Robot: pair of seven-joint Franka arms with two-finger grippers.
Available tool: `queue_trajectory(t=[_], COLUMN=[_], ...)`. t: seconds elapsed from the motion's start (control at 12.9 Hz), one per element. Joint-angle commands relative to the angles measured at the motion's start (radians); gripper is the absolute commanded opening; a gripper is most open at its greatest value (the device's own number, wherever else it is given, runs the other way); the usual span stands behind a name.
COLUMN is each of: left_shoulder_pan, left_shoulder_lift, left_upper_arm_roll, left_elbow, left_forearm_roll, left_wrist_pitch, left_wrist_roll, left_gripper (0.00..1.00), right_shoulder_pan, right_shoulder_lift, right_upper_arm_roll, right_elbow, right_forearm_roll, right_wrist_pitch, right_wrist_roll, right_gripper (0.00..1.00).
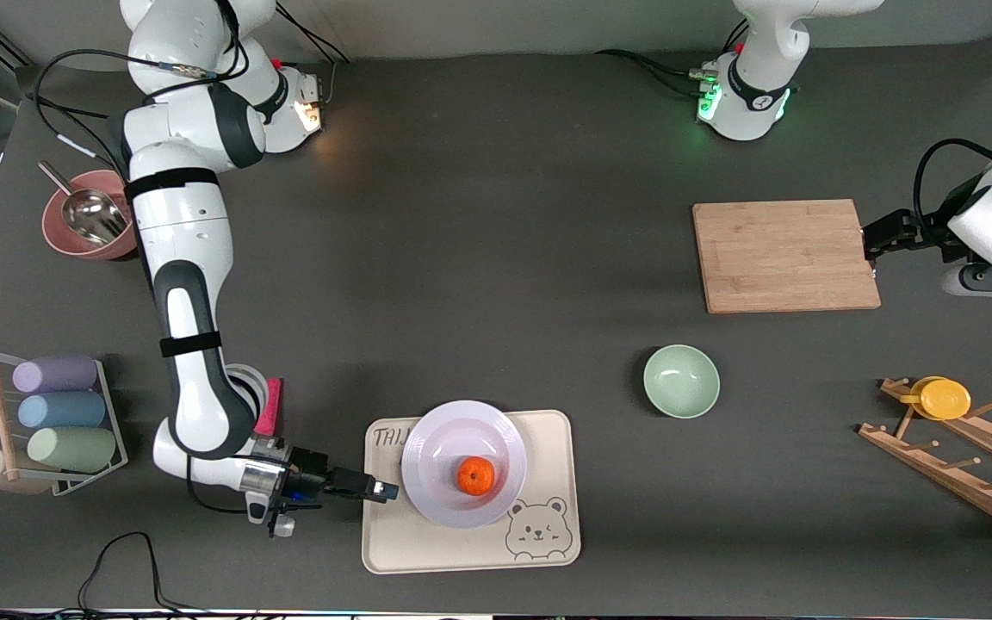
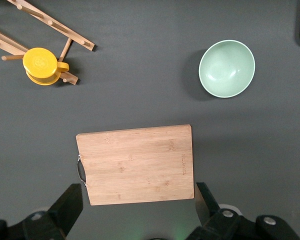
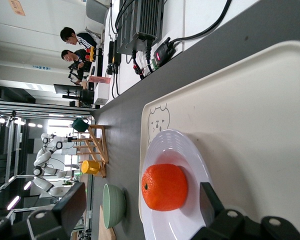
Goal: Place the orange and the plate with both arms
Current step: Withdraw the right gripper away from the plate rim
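**A:** Where does your load sit right now?

**B:** Low centre of the front view. The cream bear tray [image 1: 548,551] lies flat on the bench [image 1: 496,258], the plate [image 1: 440,435] rests on the tray, and the orange [image 1: 476,475] sits in the plate's well, a little off centre toward the lower right.

**A:** How should you expect the plate to handle?

**B:** I judge it stiff, glossy and breakable, heavier than anything on it. You would take it by the wide rim, pinching the edge; the glaze looks slippery, so a shallow bite could slide off. Tilt it and the orange will roll.

**A:** And the orange itself?

**B:** Light, round and slightly soft, I would say. Grip it across the middle, gently, or the skin bruises.

**A:** What are the fingers doing?

**B:** The right gripper [image 1: 381,492] is at the lower centre-left of the front view, low over the tray's edge just beside the plate rim. Its fingers [image 3: 72,205] stand wide and empty, touching nothing; its wrist view shows the orange between them but farther off. The left gripper [image 1: 868,245] waits at the right of the front view, at the edge of the wooden cutting board [image 1: 784,254]. Its fingers [image 2: 70,202] are wide too, holding nothing.
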State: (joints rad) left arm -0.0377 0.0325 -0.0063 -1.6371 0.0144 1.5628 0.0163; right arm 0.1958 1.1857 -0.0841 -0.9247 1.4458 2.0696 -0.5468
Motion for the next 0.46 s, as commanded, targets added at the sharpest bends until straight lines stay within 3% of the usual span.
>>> queue_trajectory(t=[0.0,0.15,0.39], left_shoulder_pan=[-0.016,-0.014,-0.016], left_shoulder_lift=[-0.006,-0.006,-0.006], left_upper_arm_roll=[0.009,0.009,0.009], left_elbow=[0.002,0.002,0.002], left_forearm_roll=[0.002,0.002,0.004], left_wrist_pitch=[-0.015,-0.015,-0.013], left_wrist_roll=[0.008,0.01,0.016], left_gripper=[1.0,1.0,1.0], right_shoulder_pan=[-0.01,-0.022,-0.029], right_shoulder_lift=[-0.066,-0.103,-0.231], right_upper_arm_roll=[0.003,0.003,-0.008], right_elbow=[-0.016,-0.048,-0.214], right_forearm_roll=[-0.134,-0.233,-0.418], right_wrist_pitch=[-0.019,-0.019,-0.06], right_wrist_roll=[0.076,0.11,0.111], right_gripper=[1.0,1.0,1.0])
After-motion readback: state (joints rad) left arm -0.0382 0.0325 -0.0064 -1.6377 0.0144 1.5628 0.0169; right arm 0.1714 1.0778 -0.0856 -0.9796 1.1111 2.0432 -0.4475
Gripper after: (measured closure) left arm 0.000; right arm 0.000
